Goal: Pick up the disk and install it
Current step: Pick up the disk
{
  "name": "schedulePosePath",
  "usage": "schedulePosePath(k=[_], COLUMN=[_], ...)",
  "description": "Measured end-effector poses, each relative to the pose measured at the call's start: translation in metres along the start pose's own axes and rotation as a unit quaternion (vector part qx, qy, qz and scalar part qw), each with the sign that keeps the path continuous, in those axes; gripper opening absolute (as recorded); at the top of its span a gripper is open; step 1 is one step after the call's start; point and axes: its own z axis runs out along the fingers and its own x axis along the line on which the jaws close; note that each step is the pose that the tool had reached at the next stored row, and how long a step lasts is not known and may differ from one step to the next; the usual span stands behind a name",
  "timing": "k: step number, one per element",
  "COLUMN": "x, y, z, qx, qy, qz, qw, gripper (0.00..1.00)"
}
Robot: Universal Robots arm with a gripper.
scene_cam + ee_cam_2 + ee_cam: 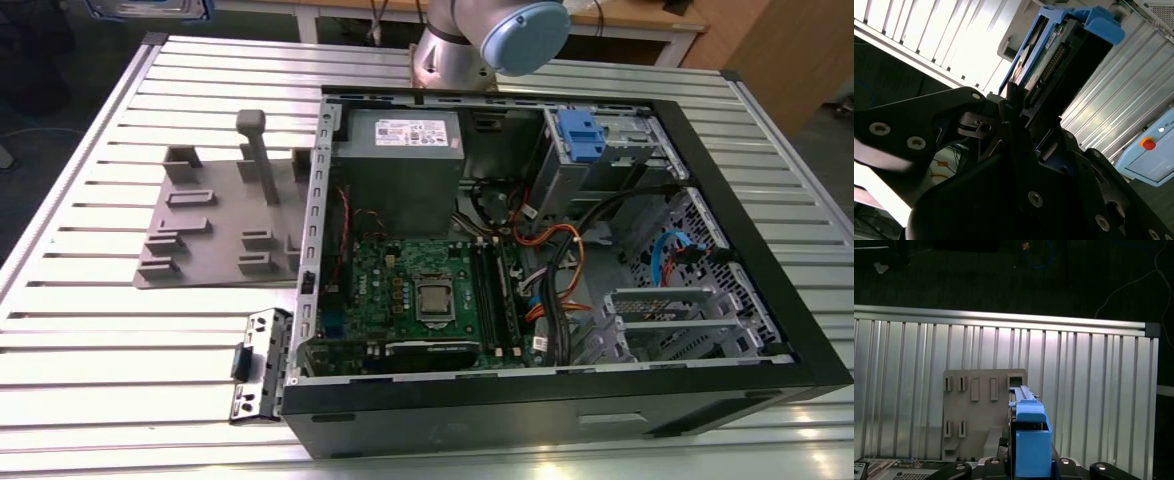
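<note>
In the exterior view, the silver arm base with its blue-capped joint (514, 35) is seen at the far edge of the slatted aluminium table (107, 330), behind the open black computer case (534, 425). In both wrist views, the flat, silver, blue-framed disk (1054, 55) (1030, 440) is held on edge, pinched between the fingers of the black gripper (1029, 117). The disk is seen in front of the grey plastic holder plate (979, 405) (220, 215); they do not touch. Inside the case are seen a large grey power supply box (400, 160), a green motherboard (414, 290), orange and black cables (561, 245) and a grey metal cage with a blue latch (594, 140).
</note>
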Motion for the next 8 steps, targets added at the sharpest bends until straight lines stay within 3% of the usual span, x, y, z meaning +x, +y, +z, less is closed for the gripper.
schedulePosePath(k=[8], x=[-0.0002], y=[0.0002], z=[-0.0155], qx=[0.0000], qy=[0.0000], qz=[0.000], qw=[1.00000], gripper=[0.36])
